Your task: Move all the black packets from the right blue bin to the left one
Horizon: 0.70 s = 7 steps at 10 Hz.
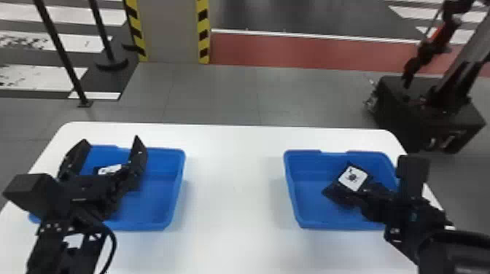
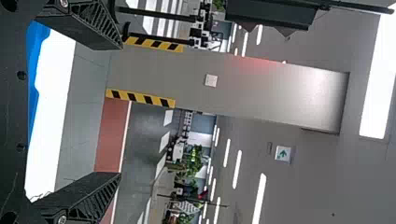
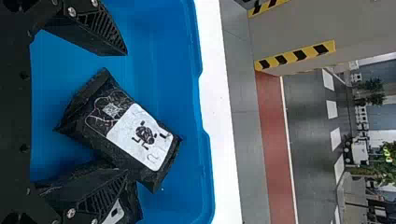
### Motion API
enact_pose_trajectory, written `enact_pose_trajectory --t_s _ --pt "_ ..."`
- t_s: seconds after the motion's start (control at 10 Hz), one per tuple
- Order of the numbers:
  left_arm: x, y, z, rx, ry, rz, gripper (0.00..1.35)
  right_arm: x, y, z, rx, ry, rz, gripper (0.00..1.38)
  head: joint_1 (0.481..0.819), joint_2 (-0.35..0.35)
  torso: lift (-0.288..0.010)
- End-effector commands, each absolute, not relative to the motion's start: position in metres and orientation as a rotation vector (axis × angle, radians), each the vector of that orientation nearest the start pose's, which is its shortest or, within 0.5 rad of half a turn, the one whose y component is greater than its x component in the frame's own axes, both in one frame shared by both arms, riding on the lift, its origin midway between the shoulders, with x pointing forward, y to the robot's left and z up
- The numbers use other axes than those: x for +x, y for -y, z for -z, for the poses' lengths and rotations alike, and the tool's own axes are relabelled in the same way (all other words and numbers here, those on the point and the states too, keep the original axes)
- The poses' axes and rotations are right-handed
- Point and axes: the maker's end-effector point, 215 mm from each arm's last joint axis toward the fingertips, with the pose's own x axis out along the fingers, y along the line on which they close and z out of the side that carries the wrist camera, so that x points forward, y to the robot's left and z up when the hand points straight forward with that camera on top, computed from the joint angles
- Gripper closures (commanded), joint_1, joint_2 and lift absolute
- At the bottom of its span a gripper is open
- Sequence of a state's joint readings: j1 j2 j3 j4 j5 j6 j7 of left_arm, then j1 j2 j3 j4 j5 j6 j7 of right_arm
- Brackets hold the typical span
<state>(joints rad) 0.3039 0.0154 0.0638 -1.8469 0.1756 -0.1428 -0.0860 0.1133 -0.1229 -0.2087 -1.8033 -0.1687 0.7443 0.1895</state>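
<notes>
Right gripper (image 1: 364, 199) gapes, its wrist view revealing two packets (image 3: 137, 133)

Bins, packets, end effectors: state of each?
Left bin: open-topped, at least one packet inside
Right bin: open-topped, at least two packets inside
Right bin, clearer packet: label up, ungripped
Right bin, other packet: partly hidden
Left end effector: open
Right end effector: open

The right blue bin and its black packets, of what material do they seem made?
The right blue bin looks like smooth moulded plastic: even colour, rounded corners. The black packets look like flexible film, slightly shiny, with flat sealed-looking ends and creases; plastic or foil, I cannot tell.
</notes>
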Motion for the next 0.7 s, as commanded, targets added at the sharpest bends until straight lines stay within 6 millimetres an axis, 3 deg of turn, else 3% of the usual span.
enact_pose_trajectory --t_s 0.0,0.4,0.5,0.6 --pt "0.502 -0.254 0.312 -0.141 0.116 0.020 0.05 0.517 0.321 0.480 0.144 -0.588 -0.023 0.13 0.695 -0.072 -0.110" --pt "0.502 -0.255 0.312 -0.144 0.114 0.018 0.05 0.528 0.322 0.512 0.184 -0.638 -0.011 0.13 0.695 -0.074 -0.110" --pt "0.502 -0.255 0.312 -0.146 0.114 0.018 0.05 0.527 0.320 0.519 0.191 -0.650 -0.013 0.20 0.695 -0.074 -0.110" --pt "0.501 -0.256 0.314 -0.150 0.110 0.016 0.05 0.530 0.315 0.523 0.199 -0.660 -0.036 0.72 0.695 -0.072 -0.110"
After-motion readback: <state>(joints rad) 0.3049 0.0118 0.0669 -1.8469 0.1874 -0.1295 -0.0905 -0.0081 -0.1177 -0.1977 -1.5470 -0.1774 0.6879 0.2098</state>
